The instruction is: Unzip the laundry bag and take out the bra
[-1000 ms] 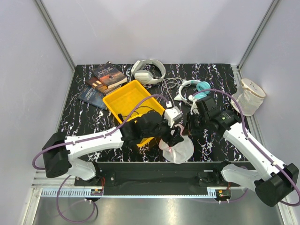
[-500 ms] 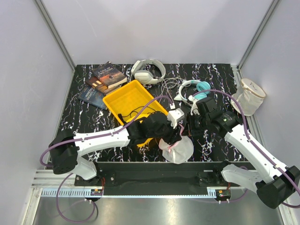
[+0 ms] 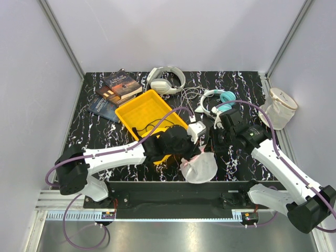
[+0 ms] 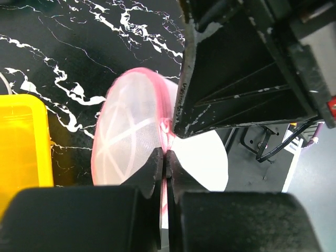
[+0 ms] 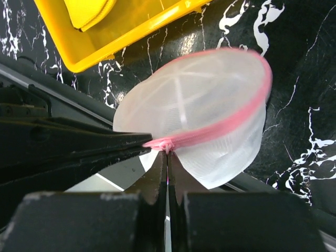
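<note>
The laundry bag (image 3: pixel 199 168) sat at the near edge of the counter (image 3: pixel 247 84), about midway along it, just beside the near corner of the yellow tray (image 3: pixel 137 113). Its pink zipper rim stood tilted up, the white mesh dome bulging on both sides.

The left claw (image 3: pixel 199 152) was pressed together on the pink rim; in its wrist view the claw (image 4: pixel 165 157) pinched the seam of the laundry bag (image 4: pixel 128 142). The right claw (image 3: pixel 211 146) met it from the other side, tips almost touching. Its wrist view showed the claw (image 5: pixel 167 157) closed on the zipper of the laundry bag (image 5: pixel 205 100), at a small pink knot.

Books (image 3: pixel 115 89) lay at the far left corner, white headphones (image 3: pixel 165 80) at the far edge, teal headphones (image 3: pixel 220 100) nearer the middle, and a cream bag (image 3: pixel 281 107) at the right edge.
</note>
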Action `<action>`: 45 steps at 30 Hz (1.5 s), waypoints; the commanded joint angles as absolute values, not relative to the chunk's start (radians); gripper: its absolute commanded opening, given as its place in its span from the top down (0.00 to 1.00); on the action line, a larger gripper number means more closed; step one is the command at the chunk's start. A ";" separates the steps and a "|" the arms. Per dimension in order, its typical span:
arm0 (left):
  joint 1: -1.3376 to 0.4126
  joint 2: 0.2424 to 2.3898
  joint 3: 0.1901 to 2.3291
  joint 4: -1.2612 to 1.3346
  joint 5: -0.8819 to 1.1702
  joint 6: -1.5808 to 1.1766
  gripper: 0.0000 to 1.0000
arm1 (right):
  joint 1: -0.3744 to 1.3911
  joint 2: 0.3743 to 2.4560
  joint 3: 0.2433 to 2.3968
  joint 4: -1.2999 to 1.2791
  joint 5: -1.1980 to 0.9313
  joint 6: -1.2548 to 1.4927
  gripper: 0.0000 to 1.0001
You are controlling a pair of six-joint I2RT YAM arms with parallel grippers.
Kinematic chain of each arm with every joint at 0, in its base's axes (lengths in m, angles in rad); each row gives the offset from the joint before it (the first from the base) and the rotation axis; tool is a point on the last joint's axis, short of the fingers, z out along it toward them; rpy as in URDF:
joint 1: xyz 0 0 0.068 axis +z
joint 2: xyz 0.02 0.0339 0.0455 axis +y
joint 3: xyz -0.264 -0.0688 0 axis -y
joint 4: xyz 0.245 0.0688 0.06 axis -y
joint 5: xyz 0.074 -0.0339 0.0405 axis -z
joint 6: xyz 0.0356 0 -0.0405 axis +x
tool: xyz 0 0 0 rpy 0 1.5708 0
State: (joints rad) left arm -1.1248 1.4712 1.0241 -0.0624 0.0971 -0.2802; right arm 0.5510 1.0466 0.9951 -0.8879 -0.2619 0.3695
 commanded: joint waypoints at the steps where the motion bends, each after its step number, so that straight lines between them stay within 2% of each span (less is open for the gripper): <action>1: -1.127 1.465 1.011 -0.008 0.110 -0.275 1.00 | 0.560 1.066 1.039 -0.876 -0.173 0.409 1.00; 9: -1.129 1.436 0.954 -0.003 0.133 -0.253 1.00 | 0.560 1.117 1.057 -0.910 -0.055 0.416 1.00; 18: -1.129 1.370 0.876 -0.003 0.160 -0.236 1.00 | 0.535 1.144 1.054 -0.910 -0.023 0.413 1.00; 26: -1.129 1.328 0.818 0.017 0.158 -0.242 1.00 | 0.529 1.144 1.057 -0.904 -0.043 0.397 1.00; 32: -1.129 1.305 0.824 0.015 0.132 -0.264 0.99 | 0.529 1.117 1.060 -0.873 -0.159 0.350 1.00; 35: -1.129 1.292 0.853 0.006 0.110 -0.271 0.74 | 0.531 1.103 1.062 -0.871 -0.187 0.345 1.00; 36: -1.129 1.289 0.862 0.003 0.109 -0.273 0.60 | 0.529 1.098 1.060 -0.868 -0.207 0.344 1.00; 40: -1.129 1.295 0.911 0.006 0.109 -0.278 0.49 | 0.532 1.088 1.057 -0.868 -0.248 0.336 1.00; 45: -1.129 1.331 0.957 0.017 0.097 -0.278 0.44 | 0.538 1.066 1.052 -0.870 -0.290 0.337 1.00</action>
State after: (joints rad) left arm -1.1252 1.3186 0.8825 -0.0307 0.1181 -0.2741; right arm 0.5365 1.0996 1.0119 -0.9020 -0.2298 0.3553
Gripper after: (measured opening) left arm 0.541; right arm 0.009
